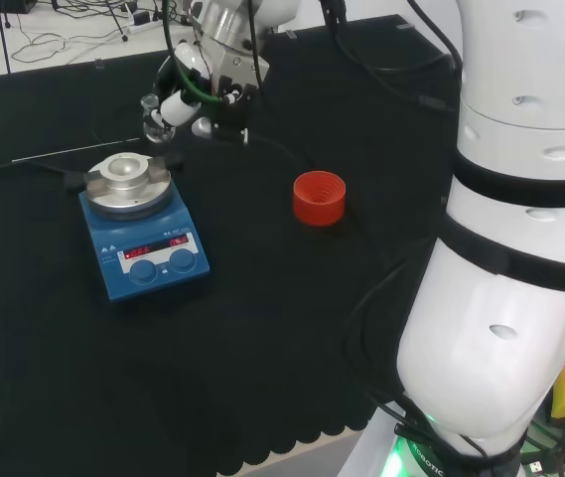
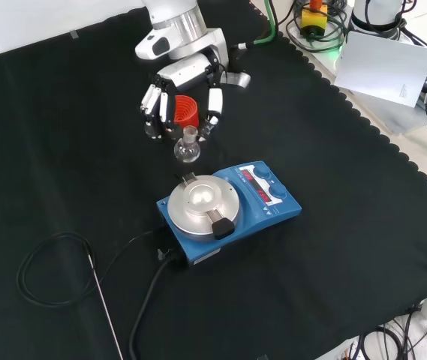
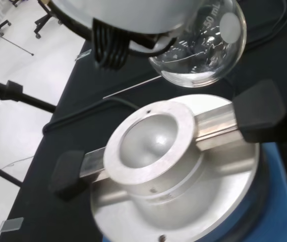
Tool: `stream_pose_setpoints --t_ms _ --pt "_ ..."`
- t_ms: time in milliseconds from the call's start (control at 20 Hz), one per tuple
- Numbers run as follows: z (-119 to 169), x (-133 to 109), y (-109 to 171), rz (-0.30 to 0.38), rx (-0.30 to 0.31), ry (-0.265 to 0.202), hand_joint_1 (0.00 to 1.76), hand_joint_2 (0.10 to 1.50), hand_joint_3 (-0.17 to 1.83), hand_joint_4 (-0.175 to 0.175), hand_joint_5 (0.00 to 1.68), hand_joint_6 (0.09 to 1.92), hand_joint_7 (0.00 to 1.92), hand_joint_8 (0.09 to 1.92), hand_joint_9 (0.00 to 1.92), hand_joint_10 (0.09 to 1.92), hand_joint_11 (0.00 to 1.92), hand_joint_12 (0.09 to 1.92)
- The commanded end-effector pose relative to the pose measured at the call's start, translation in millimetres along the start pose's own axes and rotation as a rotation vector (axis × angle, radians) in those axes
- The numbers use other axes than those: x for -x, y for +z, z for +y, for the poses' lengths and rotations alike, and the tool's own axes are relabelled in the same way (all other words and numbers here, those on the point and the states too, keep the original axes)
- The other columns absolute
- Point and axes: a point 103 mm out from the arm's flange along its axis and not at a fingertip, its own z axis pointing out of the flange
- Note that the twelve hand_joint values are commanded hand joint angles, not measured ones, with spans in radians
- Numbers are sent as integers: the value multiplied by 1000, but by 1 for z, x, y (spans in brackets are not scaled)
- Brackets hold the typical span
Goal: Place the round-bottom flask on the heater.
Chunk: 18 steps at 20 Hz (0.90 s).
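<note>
Black cloth (image 2: 363, 247), flask (image 2: 187, 148) in hand (image 2: 183, 82), above heater (image 2: 228, 206)

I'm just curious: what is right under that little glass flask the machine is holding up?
Under the round-bottom flask sits the heater, with its hollowed metal bowl. The hand's fingers leave the flask's neck in view.
</note>
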Motion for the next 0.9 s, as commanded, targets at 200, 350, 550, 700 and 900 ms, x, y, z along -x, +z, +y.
stream_pose_setpoints --t_ms 200,350,550,700,900 --pt "2 -11 13 -4 -28 -13 1158 639 761 -50 1200 848 570 669 799 540 549 1276" --pt "4 -15 17 -6 -35 -17 1158 639 762 -50 1200 848 569 668 799 540 549 1277" --pt "6 -20 23 -9 -44 -24 1158 638 763 -50 1200 849 568 669 799 540 549 1277" --pt "8 -26 27 -15 -56 -32 1158 638 763 -50 1200 850 568 669 799 541 549 1277" --pt "9 -33 33 -20 -67 -46 1158 638 764 -50 1200 851 567 669 798 540 549 1277"
